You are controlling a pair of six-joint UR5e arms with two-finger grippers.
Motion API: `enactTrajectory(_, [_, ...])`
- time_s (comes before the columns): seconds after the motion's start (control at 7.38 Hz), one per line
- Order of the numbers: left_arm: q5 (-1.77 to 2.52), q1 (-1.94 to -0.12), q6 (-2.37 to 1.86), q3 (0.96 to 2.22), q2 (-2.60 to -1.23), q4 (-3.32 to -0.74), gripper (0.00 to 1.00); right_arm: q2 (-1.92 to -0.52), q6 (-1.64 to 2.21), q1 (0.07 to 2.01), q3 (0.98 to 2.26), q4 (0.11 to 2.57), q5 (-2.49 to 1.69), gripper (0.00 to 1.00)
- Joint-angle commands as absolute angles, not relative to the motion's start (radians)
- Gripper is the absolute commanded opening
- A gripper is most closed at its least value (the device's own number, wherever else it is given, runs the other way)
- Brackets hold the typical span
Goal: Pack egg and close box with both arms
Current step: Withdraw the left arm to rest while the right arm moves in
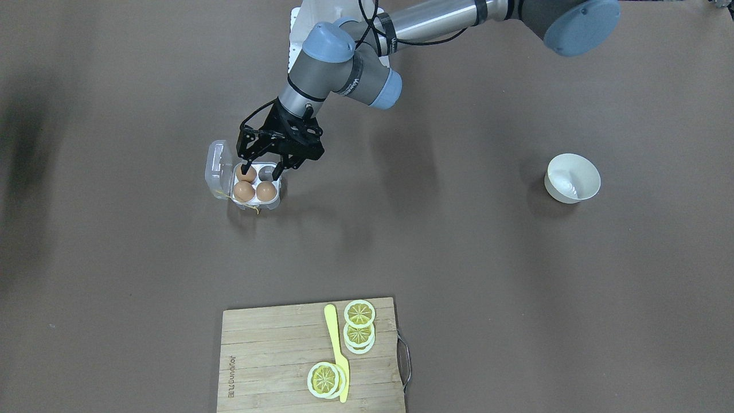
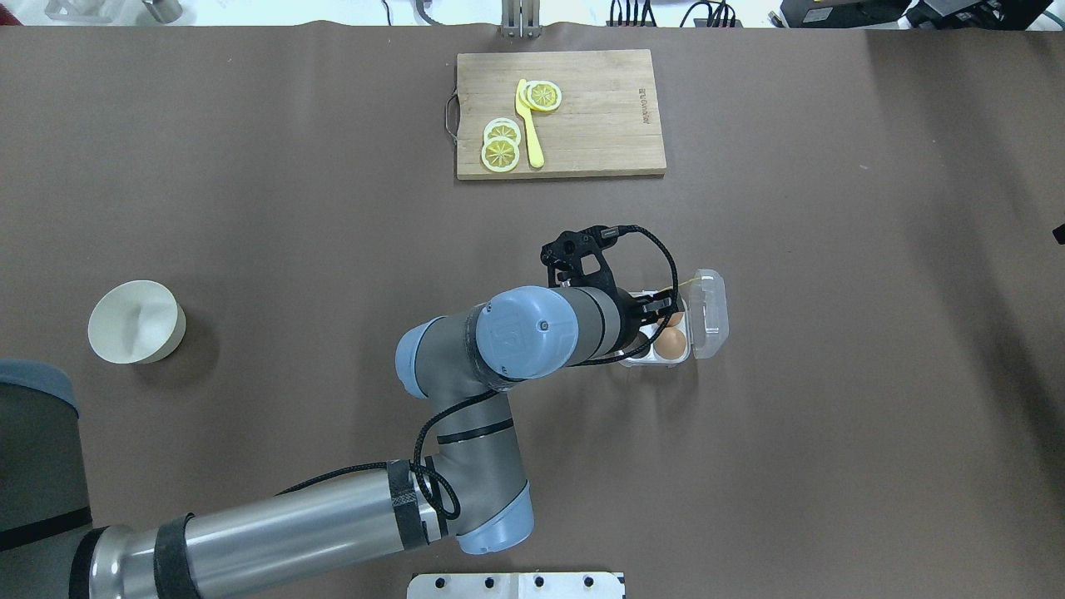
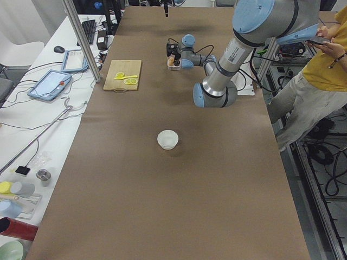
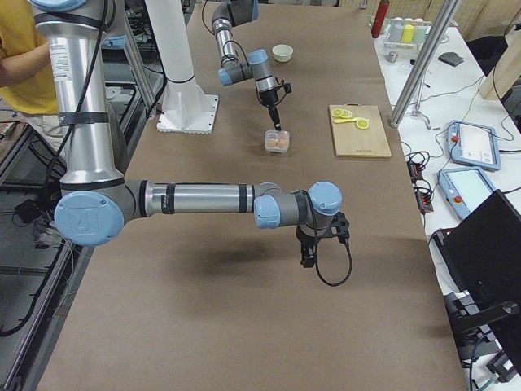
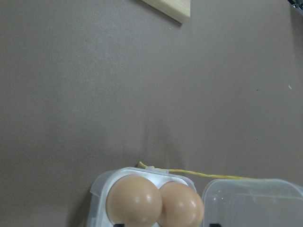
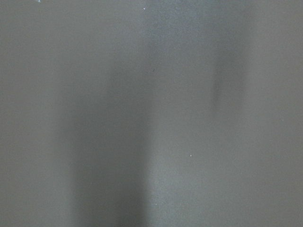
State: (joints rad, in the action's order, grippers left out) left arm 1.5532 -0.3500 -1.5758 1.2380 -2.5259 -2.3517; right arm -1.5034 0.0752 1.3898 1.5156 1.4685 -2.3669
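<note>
The box (image 1: pixel 256 203) stands with its clear lid (image 1: pixel 219 170) swung open. Three orange-brown eggs fill three cells: one (image 1: pixel 246 174) at the back and two (image 1: pixel 244 191) (image 1: pixel 265 191) in front; the fourth cell is dark. My left gripper (image 1: pixel 262 170) is open just over the back row, one fingertip (image 1: pixel 247 170) against the back egg. The left wrist view shows two eggs (image 5: pixel 133 203), the lid (image 5: pixel 255 203) and yellow string (image 5: pixel 208 174). My right gripper (image 4: pixel 312 248) hangs low over bare table, far from the box (image 4: pixel 278 142); I cannot tell whether it is open or shut.
A pale round bowl (image 1: pixel 572 178) sits far out on my left side. A wooden cutting board (image 1: pixel 269 355) with lemon slices (image 1: pixel 359 314) and a yellow knife (image 1: pixel 338 355) lies at the far edge. The white base plate (image 2: pixel 516 585) is at the near edge.
</note>
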Motion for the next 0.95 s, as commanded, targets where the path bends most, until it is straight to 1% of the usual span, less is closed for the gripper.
enactTrajectory(0.0, [1.642, -0.395, -1.560, 1.288, -2.525, -2.277, 0.84, -1.505, 0.075, 1.391, 1.516, 1.468, -2.367, 1.00])
enactTrajectory(0.14, [1.745, -0.443, -1.559, 1.360, -2.519, -2.166, 0.87, -1.505, 0.075, 1.390, 1.516, 1.470, -2.368, 1.00])
enactTrajectory(0.27, [1.802, -0.483, -1.524, 1.406, -2.505, -2.090, 0.91, -1.505, 0.075, 1.390, 1.516, 1.470, -2.368, 1.00])
enactTrajectory(0.41, [1.812, -0.512, -1.464, 1.455, -2.449, -2.079, 0.96, -1.505, 0.075, 1.390, 1.516, 1.470, -2.368, 1.00])
enactTrajectory(0.54, [1.857, -0.555, -1.413, 1.497, -2.387, -2.077, 0.97, -1.505, 0.074, 1.390, 1.511, 1.470, -2.368, 1.00])
enactTrajectory(0.81, [2.023, -0.680, -1.352, 1.552, -2.327, -2.005, 0.97, -1.503, 0.075, 1.390, 1.517, 1.468, -2.368, 1.00])
